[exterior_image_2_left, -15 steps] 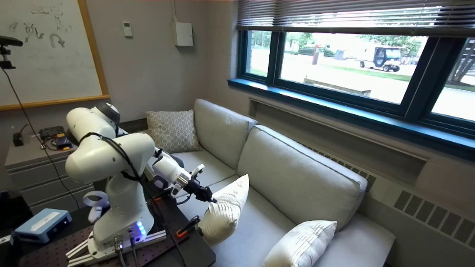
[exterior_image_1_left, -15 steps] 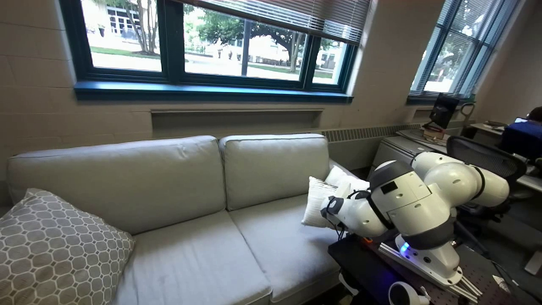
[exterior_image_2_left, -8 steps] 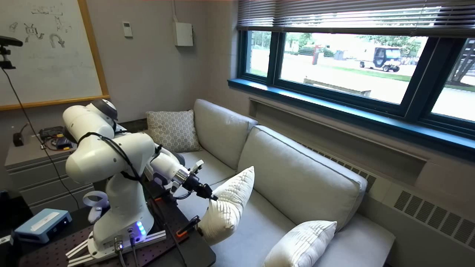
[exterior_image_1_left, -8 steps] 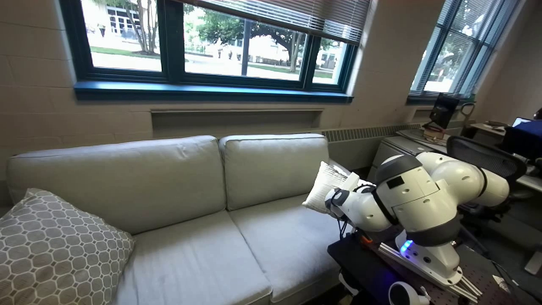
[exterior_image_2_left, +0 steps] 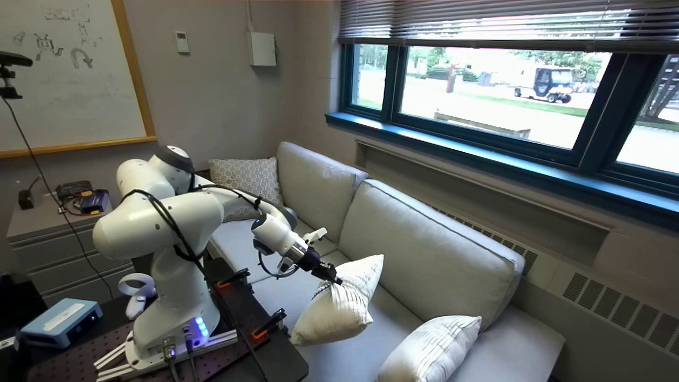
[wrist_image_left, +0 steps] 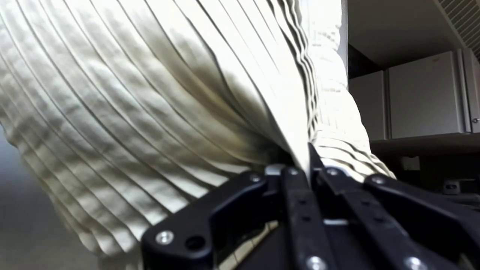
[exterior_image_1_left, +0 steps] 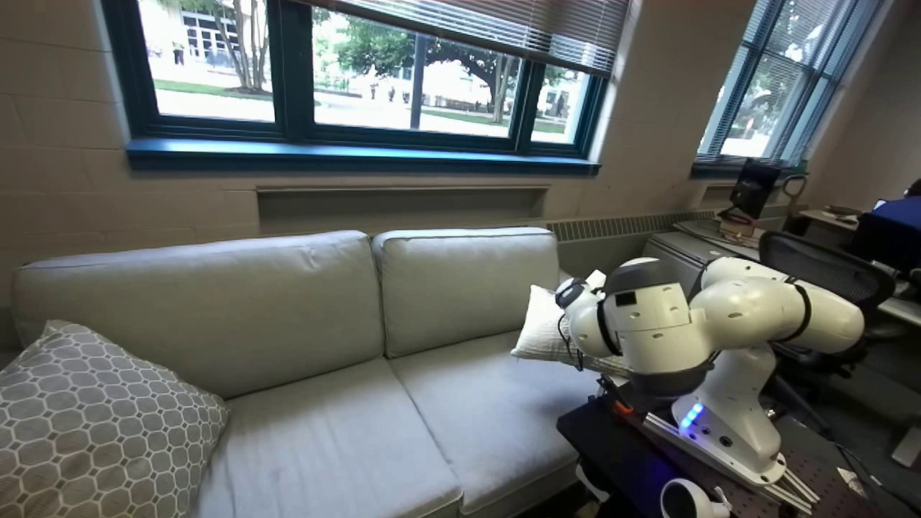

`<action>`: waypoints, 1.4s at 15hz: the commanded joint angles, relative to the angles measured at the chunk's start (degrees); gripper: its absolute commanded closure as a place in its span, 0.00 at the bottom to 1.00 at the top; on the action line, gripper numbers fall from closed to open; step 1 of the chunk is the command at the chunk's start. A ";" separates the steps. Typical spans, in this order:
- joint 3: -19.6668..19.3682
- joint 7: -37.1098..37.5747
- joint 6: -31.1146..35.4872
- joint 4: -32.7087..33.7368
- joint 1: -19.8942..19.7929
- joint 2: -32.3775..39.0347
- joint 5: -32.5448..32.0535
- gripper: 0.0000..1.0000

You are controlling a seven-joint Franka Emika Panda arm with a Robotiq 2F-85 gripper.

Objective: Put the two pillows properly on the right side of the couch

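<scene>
Although a pale label (exterior_image_2_left: 64, 317) is stuck on the blue box (exterior_image_2_left: 74, 321) at far left and the whiteboard (exterior_image_2_left: 74, 90) is scrawled on, neither can be read. Next along, the pincer (exterior_image_2_left: 337, 280) is clamped on a pleated fold of the first pillow (exterior_image_2_left: 339, 310), which hangs tilted over the couch (exterior_image_2_left: 424, 249); whether it also rests there I cannot tell. It looks light and soft, not fragile, apt to sag, so a deep pinch near an edge should suit. Its twin (exterior_image_2_left: 432, 347), at the couch's right end, should handle alike; no brand shows.
</scene>
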 commanded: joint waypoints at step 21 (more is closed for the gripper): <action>7.47 -2.56 10.79 48.83 -52.77 2.31 1.16 0.97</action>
